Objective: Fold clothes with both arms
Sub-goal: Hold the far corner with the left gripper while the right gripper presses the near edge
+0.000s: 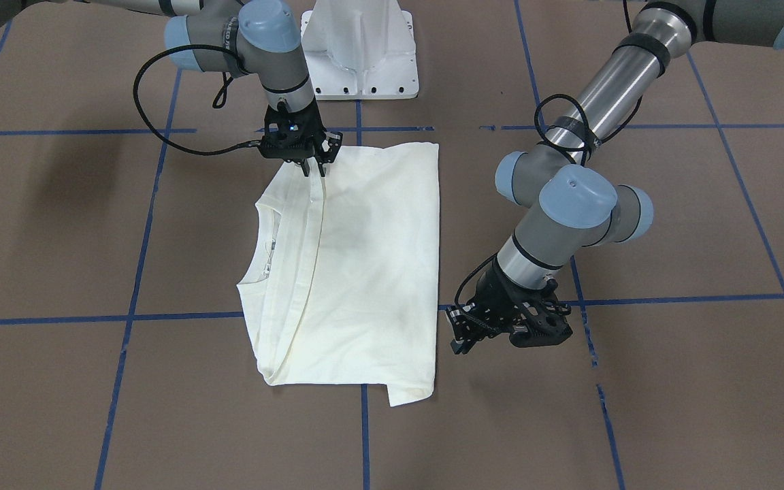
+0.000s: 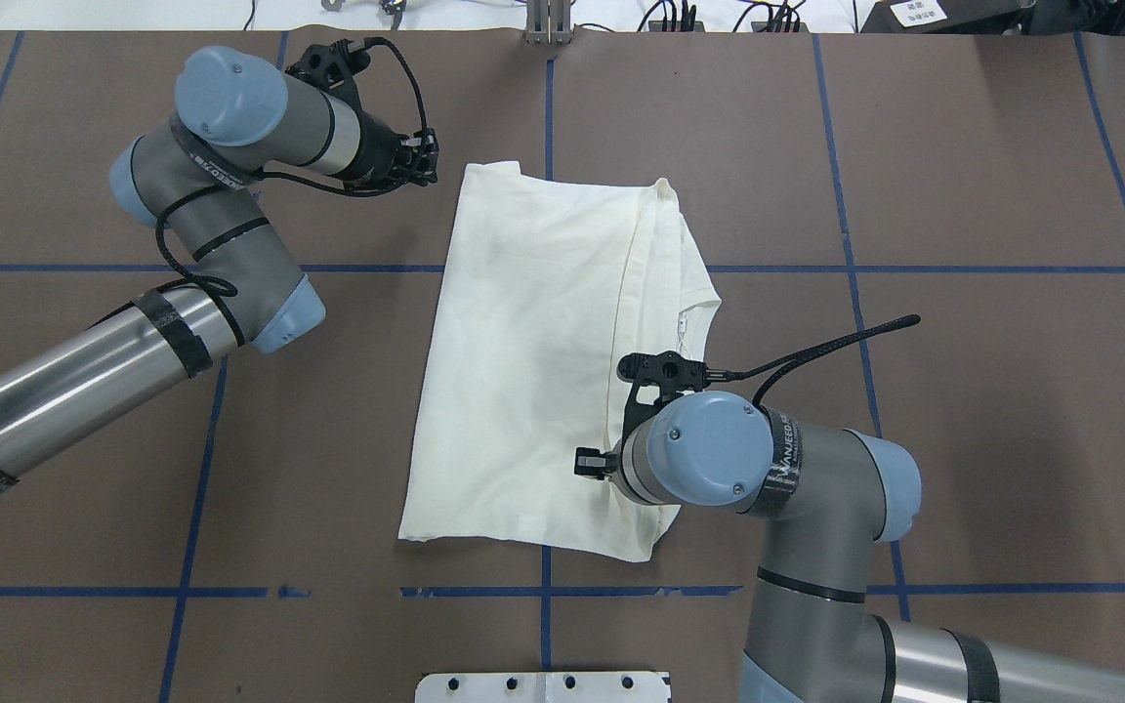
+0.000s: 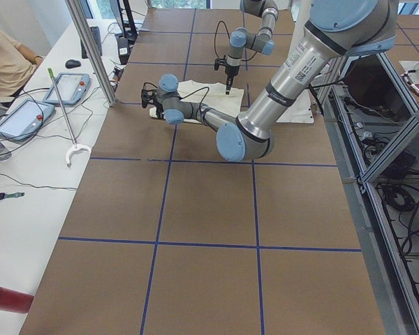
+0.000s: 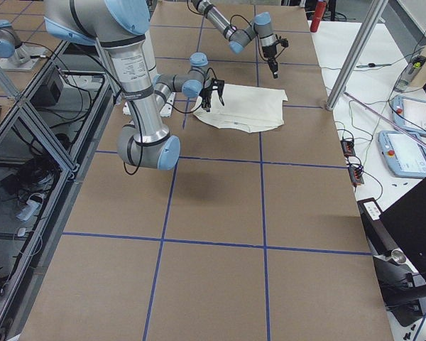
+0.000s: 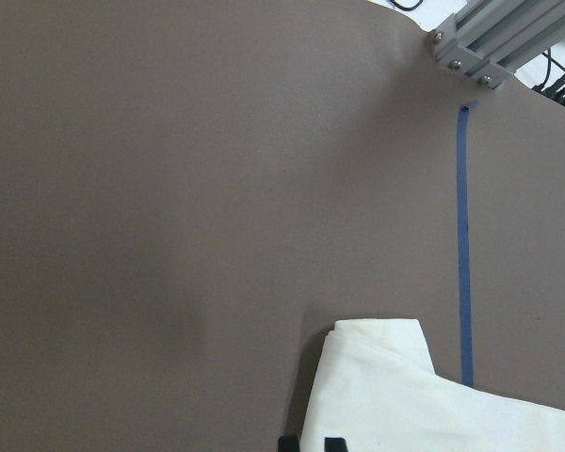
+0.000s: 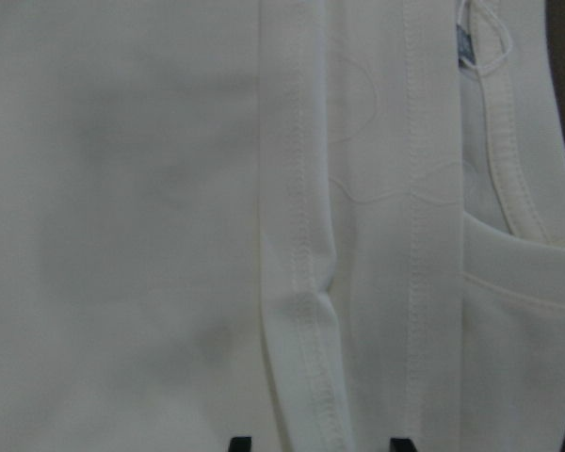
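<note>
shirt point(image 2: 533, 351) lengthwise front-to-back, collar rightward

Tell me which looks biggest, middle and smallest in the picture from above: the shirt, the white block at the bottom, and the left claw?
1. The shirt, biggest by far.
2. The white base block, though it is cut off by the frame edge.
3. The left gripper, smallest.

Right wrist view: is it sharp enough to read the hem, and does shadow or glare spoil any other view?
Right wrist view: soft and dim, yet the hem stitching on the shirt reads. Front-facing view: soft shadows on the table, no glare. Overhead view: evenly lit, sharp.
</note>
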